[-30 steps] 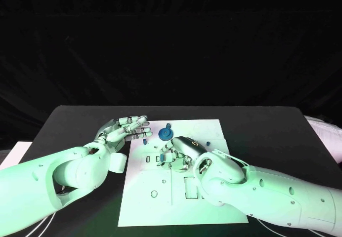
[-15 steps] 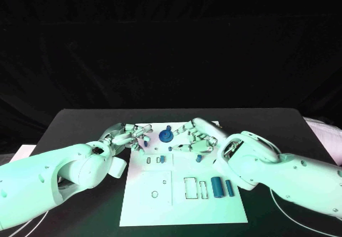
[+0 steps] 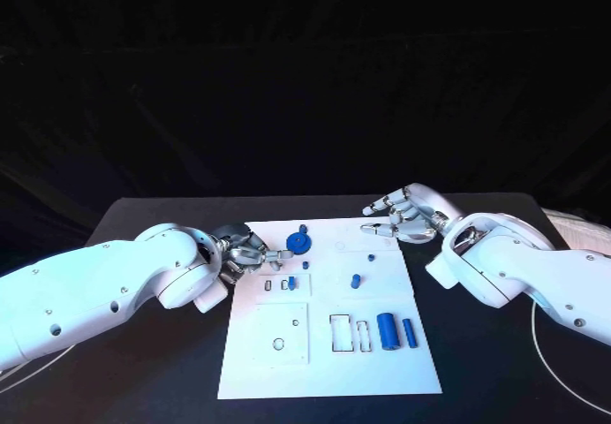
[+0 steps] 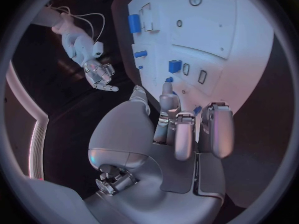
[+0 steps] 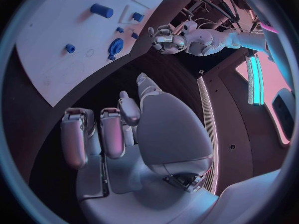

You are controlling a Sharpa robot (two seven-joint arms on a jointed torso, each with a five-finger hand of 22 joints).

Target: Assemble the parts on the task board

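Observation:
The white task board (image 3: 325, 353) lies mid-table. On it are a blue gear-like disc (image 3: 299, 241), several small blue pieces (image 3: 291, 283) (image 3: 355, 282) and two blue cylinders (image 3: 387, 331) (image 3: 409, 332). My left hand (image 3: 248, 253) sits at the board's left edge beside the disc. Its fingers are curled in and I see nothing in them. In the left wrist view one fingertip (image 4: 167, 90) reaches close to a small blue peg (image 4: 169, 79). My right hand (image 3: 405, 216) hovers off the board's far right corner, fingers loosely apart and holding nothing.
Black tabletop (image 3: 509, 353) surrounds the board on all sides. Several empty slots and holes are cut in the board's near half (image 3: 279, 343). A pale object (image 3: 579, 231) lies at the table's right edge.
My right hand lifted off the board's middle and moved to the far right corner, uncovering the two cylinders. My left hand moved nearer and a little to the right at the board's left edge and curled its fingers.

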